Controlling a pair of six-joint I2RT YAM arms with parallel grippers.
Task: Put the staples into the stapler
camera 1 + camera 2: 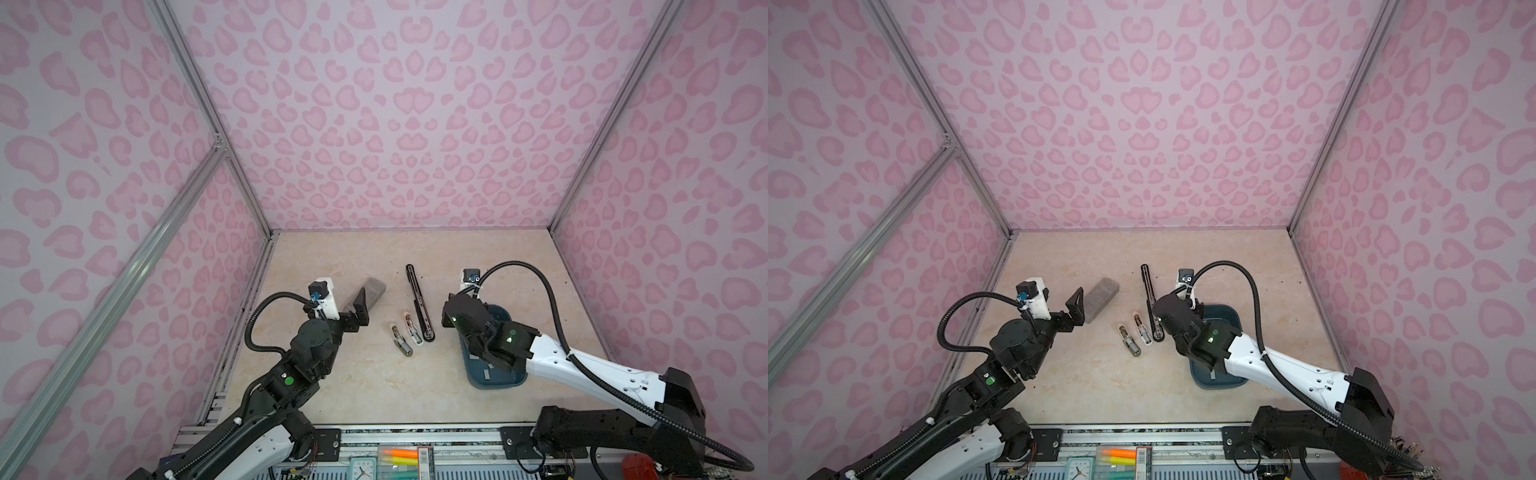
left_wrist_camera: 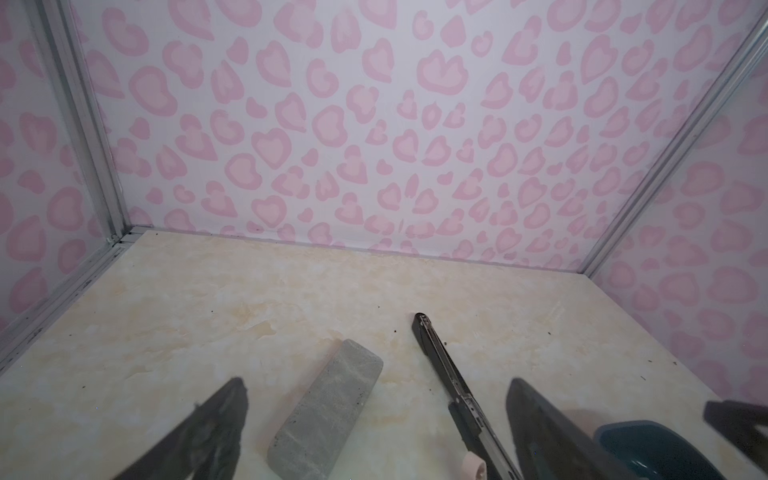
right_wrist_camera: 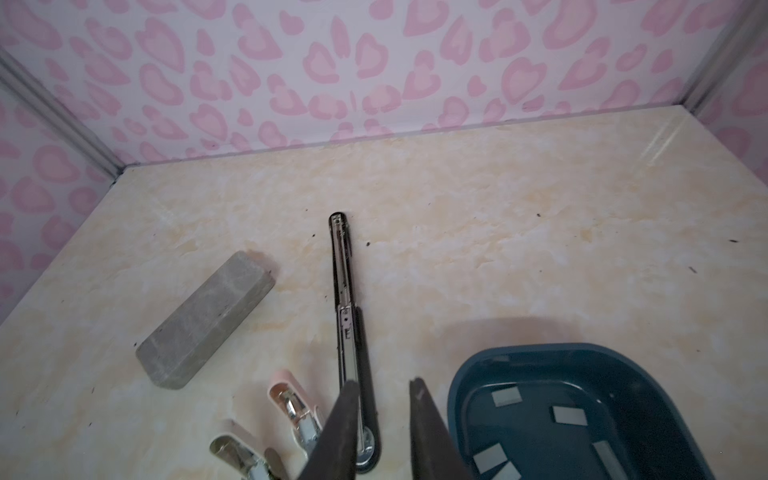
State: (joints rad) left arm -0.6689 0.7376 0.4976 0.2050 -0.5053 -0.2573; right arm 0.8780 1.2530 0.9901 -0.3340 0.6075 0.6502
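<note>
left jaws spread wide near block [image 2: 328, 411] — right jaws slightly parted beside stapler [image 3: 343, 274].

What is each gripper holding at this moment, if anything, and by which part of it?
Nothing is held. The left gripper stands wide open above the table; the right gripper shows only a narrow empty gap between its fingers.

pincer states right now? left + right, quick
Left pincer: wide open, holding nothing.
Right pincer: open by only a narrow gap, holding nothing.
</note>
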